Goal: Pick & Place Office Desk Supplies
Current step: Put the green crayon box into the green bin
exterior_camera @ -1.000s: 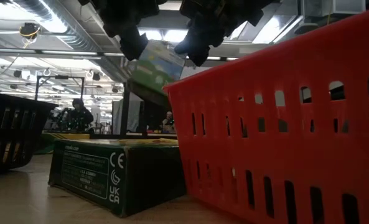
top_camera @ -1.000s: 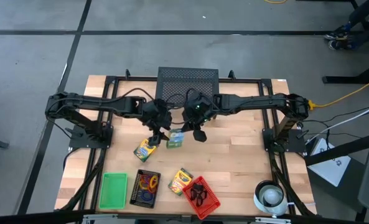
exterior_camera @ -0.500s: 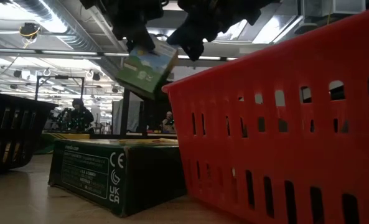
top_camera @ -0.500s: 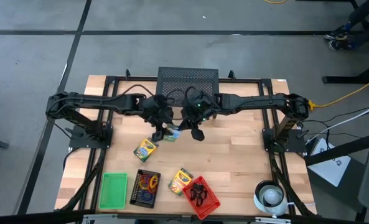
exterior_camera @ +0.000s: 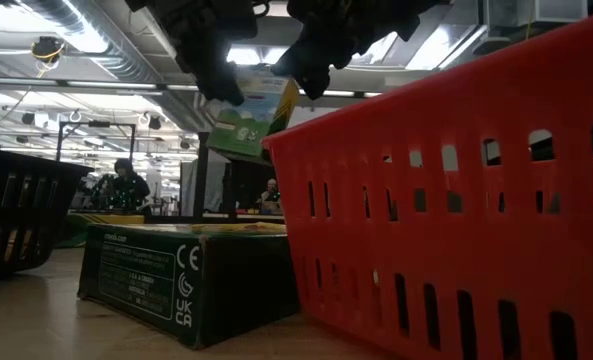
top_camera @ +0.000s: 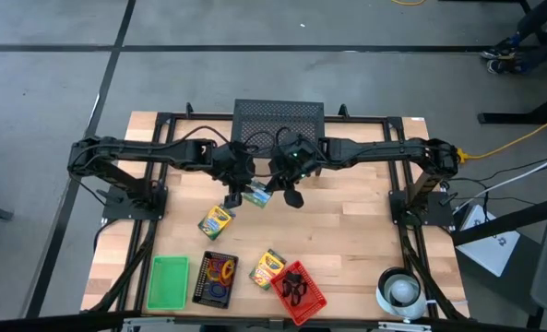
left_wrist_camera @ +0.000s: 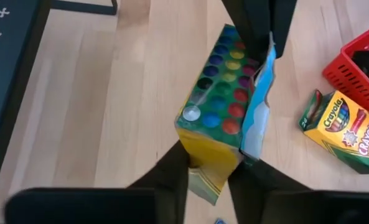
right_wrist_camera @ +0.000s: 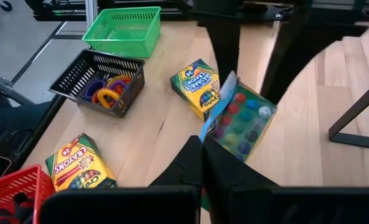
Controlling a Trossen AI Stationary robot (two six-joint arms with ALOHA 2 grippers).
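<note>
- Since a second ago the left gripper (top_camera: 233,195) has drawn its fingers in from wide apart onto the paint box (top_camera: 255,195), and the box has swung while hanging tilted between the two grippers, with both grippers nearer the mesh stand (top_camera: 278,118).
- Left wrist view: the left fingers (left_wrist_camera: 172,171) pinch the yellow end of the paint box (left_wrist_camera: 218,109) on both sides; its window shows rows of coloured paint pots, and a blue flap stands open along one edge.
- The right gripper (top_camera: 289,196) has its fingers pressed together – in the right wrist view their tips (right_wrist_camera: 196,152) meet at the blue flap of the paint box (right_wrist_camera: 237,121).
- Low view: the box (exterior_camera: 251,115) hangs in the air, tilted, well above the desk (top_camera: 347,226).
- On the desk lie two crayon boxes – one (top_camera: 216,222) just below the left gripper, one (top_camera: 267,269) beside the red basket (top_camera: 301,291).
- A black basket (top_camera: 215,279) holds coloured rings (right_wrist_camera: 106,90); a green basket (top_camera: 167,282) stands just beside it.
</note>
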